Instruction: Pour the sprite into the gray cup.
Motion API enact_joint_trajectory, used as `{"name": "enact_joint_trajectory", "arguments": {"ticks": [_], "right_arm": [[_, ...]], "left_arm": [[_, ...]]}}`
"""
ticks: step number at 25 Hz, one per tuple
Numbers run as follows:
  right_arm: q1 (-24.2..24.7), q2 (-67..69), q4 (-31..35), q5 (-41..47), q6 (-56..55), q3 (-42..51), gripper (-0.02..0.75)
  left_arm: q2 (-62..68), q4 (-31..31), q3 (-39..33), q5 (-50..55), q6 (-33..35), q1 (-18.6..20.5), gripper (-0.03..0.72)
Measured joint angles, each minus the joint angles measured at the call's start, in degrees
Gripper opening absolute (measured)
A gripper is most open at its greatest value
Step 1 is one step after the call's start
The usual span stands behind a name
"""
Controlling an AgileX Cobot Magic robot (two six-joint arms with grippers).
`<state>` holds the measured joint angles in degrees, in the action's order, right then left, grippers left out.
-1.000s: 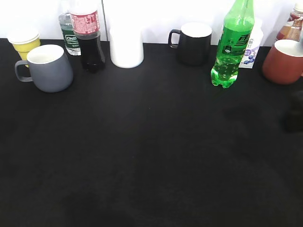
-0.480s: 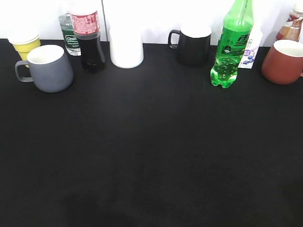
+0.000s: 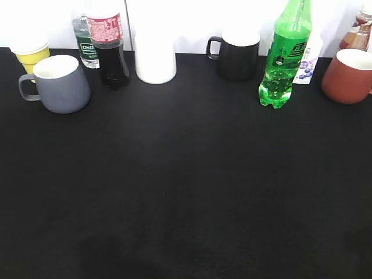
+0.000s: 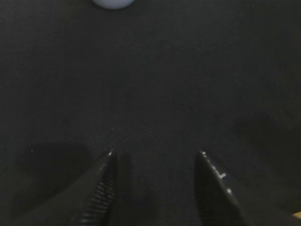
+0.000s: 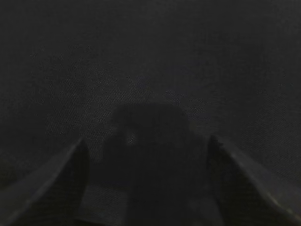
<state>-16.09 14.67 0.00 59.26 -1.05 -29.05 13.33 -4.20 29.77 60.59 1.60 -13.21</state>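
the left gripper (image 4: 155, 157) has its dark fingers spread over bare black tablecloth (image 4: 188, 84), holding nothing; the right gripper (image 5: 146, 146) is likewise spread and empty above the cloth. the tall translucent green plastic sprite bottle (image 3: 286, 55) stands upright at the back right, well apart from the rounded matte gray ceramic mug (image 3: 55, 83) at the back left
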Motion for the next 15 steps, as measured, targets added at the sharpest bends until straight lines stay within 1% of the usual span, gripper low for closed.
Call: {"name": "enact_joint_trajectory", "arguments": {"ticks": [8,9,10,13,14,15], "right_arm": [[0.3,-0.6,0.0,0.0,0.0,0.0,0.587],[2.0,-1.5,0.4,0.0,0.0,0.0,0.587],[5.6,-2.5,0.6,0.0,0.0,0.0,0.587],[17.0,-9.5,0.4,0.1,0.0,0.0,0.587],[19.4,-12.2,0.4,0.1,0.0,0.0,0.587],[20.7,-14.4,0.4,0.1,0.0,0.0,0.587]], "left_arm": [[-0.1,0.0,0.0,0.0,0.0,0.0,0.401],[-0.8,0.0,0.0,0.0,0.0,0.6,0.393],[-1.7,0.0,0.0,0.0,0.0,1.9,0.38],[-5.5,0.0,0.0,0.1,0.0,9.3,0.312],[-7.2,0.0,0.0,0.1,0.0,11.2,0.286],[-9.1,0.0,0.0,0.1,0.0,12.5,0.26]]}}
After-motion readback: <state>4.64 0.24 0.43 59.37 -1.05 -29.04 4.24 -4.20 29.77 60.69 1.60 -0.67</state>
